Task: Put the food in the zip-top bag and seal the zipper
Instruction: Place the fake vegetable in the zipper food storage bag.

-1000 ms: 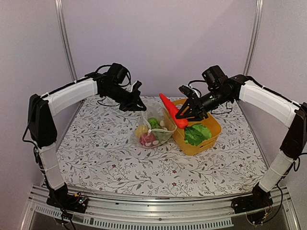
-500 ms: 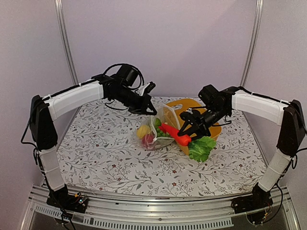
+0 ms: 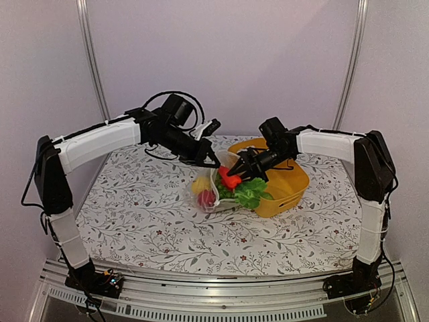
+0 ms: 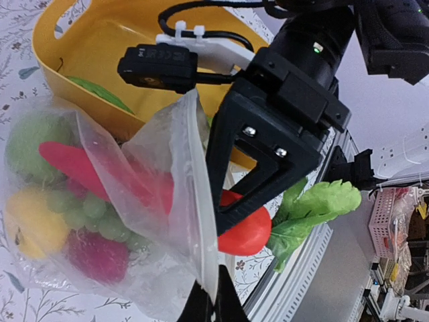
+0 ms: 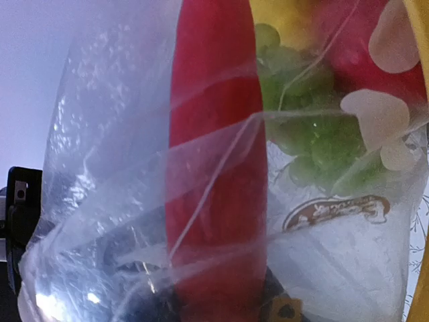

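The zip-top bag (image 3: 209, 190) lies on the table left of the tub, its mouth toward the right. It holds a yellow lemon (image 3: 198, 182), a red piece (image 3: 206, 197) and green pieces (image 4: 87, 208). My left gripper (image 3: 213, 162) is shut on the bag's upper mouth edge (image 4: 201, 221), where the zipper strip runs, and holds it up. My right gripper (image 3: 242, 172) is shut on the carrot (image 3: 228, 178). The carrot's tip is inside the bag mouth and its green top (image 3: 252, 194) hangs outside. In the right wrist view the carrot (image 5: 218, 168) shows through the dotted plastic.
The yellow plastic tub (image 3: 289, 188) stands just right of the bag, under my right forearm. A green piece (image 4: 100, 95) lies in it. The floral table cover (image 3: 147, 221) spreads to the front and left. The cage walls and posts stand behind.
My right gripper has carried the carrot left and down from above the tub and pushed its tip into the bag mouth. My left gripper has shifted slightly right, keeping the bag edge raised.
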Controlling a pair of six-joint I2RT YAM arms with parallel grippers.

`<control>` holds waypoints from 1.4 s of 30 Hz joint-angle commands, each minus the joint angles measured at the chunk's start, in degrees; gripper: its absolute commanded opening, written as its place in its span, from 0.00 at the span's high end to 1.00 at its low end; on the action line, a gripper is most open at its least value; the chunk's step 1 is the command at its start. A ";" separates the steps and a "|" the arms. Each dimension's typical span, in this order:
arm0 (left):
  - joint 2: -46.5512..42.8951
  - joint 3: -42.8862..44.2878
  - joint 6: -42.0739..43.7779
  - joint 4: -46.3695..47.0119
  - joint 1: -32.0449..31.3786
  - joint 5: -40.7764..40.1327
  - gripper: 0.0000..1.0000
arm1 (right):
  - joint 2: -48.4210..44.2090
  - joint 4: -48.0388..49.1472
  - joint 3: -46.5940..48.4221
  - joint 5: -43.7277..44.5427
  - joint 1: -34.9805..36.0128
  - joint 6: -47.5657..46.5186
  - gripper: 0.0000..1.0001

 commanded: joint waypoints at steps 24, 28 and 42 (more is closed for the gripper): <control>-1.71 -4.64 -16.41 14.90 3.88 6.82 1.00 | -3.55 26.23 -0.86 38.73 7.76 21.92 0.53; -3.62 -9.26 -20.00 17.40 6.92 5.09 1.00 | -2.95 23.08 1.24 32.47 7.96 19.97 0.37; -4.44 -13.55 -25.86 23.55 12.54 3.95 1.00 | -12.21 17.35 4.81 32.49 7.55 14.49 0.01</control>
